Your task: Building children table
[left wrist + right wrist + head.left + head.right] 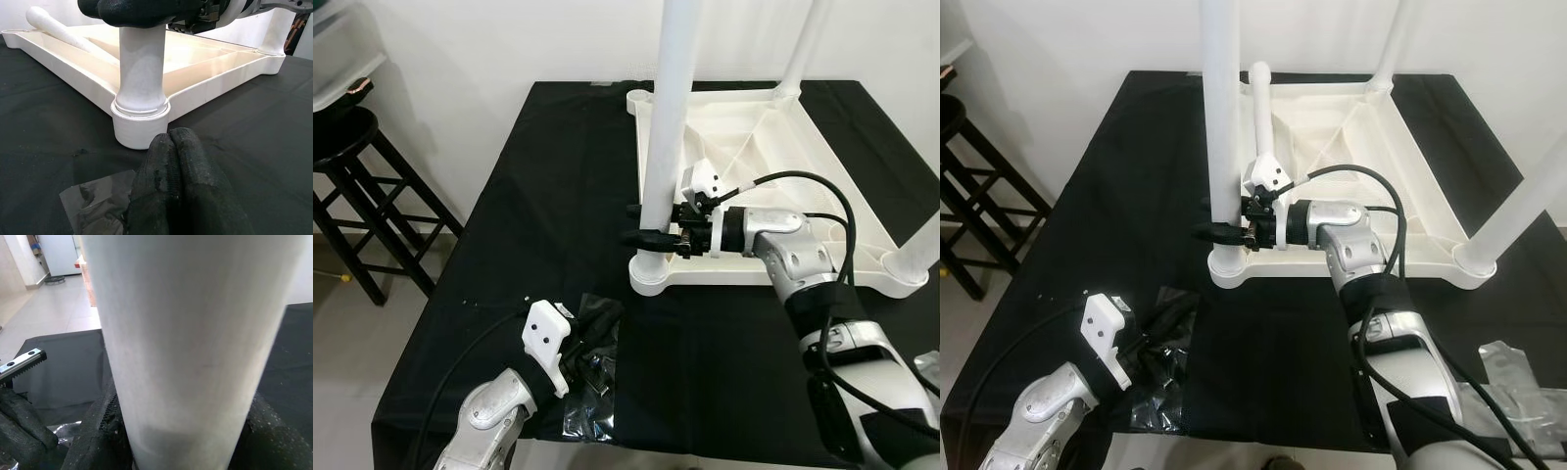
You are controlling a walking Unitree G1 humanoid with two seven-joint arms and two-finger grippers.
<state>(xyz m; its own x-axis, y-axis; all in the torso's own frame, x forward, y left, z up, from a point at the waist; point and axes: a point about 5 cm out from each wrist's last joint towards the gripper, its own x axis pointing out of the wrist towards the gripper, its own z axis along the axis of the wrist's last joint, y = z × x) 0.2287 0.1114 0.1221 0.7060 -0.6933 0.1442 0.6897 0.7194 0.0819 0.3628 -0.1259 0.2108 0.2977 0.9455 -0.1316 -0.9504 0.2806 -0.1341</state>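
Note:
A white plastic children's table (822, 211) lies upside down on a black cloth. Its near-left leg (671, 117) stands upright in the corner socket (651, 274). My right gripper (651, 225) is shut on this leg just above the socket, its black fingers (98, 431) on either side of the leg (195, 333). Two more legs stand at the far right corner (803, 44) and the near right corner (920, 255). A loose leg (1261, 113) lies inside the tabletop. My left gripper (169, 142) is shut and holds nothing, low over the cloth in front of the socket (139, 122).
A crumpled plastic bag (592, 392) lies under my left gripper near the cloth's front edge. More plastic wrap (1508, 362) sits at the front right. A black wooden stool (352, 166) stands on the floor to the left, with a white wall behind.

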